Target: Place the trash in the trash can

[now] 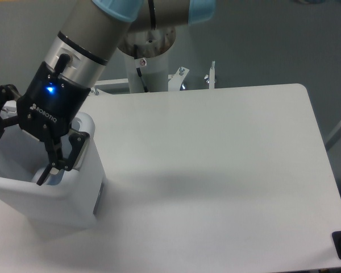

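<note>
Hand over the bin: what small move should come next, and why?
Probably lift straight up and clear of the bin. The hand hangs over the opening with its fingers spread and nothing visible between them, so the drop looks done. No trash shows on the table.

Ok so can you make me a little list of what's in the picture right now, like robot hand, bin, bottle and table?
end effector: open, nothing between its fingers, hanging over the trash can's opening
trash can: white, boxy, at the left edge of the table
bottle: partly visible inside the trash can
wrapper: not visible
table: white, bare where the camera can see it
blue light: glowing on the end effector's body
</note>
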{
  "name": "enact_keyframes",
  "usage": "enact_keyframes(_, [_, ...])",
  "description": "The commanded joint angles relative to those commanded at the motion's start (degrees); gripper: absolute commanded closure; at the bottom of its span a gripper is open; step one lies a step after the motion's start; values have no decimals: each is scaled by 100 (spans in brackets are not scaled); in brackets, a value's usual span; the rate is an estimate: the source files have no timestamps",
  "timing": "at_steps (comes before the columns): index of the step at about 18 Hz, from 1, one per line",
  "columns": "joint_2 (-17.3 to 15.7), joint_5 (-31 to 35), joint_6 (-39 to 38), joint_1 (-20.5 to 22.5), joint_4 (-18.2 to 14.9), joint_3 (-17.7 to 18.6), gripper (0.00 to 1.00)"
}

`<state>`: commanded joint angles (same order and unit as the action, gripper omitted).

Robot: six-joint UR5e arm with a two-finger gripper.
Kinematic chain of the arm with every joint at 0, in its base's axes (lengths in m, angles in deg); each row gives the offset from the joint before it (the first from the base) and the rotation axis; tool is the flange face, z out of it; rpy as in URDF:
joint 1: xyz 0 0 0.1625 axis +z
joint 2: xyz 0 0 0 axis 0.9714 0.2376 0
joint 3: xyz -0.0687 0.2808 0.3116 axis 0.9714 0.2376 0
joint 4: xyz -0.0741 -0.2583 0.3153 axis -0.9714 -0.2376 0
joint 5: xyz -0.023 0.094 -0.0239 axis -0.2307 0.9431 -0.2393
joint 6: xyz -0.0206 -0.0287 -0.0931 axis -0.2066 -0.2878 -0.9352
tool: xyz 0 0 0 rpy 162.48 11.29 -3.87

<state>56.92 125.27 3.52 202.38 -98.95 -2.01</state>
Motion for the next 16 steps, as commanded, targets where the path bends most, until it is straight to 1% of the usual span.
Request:
enact_keyframes(2, [70, 325, 0, 123, 17, -9, 0])
enact_keyframes(4, [167, 520, 0, 403, 9, 17, 0])
enact_keyframes(10, [343, 494, 18, 1282, 9, 0, 0])
enact_keyframes(13, [544, 529, 53, 1599, 35, 17, 0])
enact_keyframes(16, [694, 538, 412, 1898, 9, 149, 0])
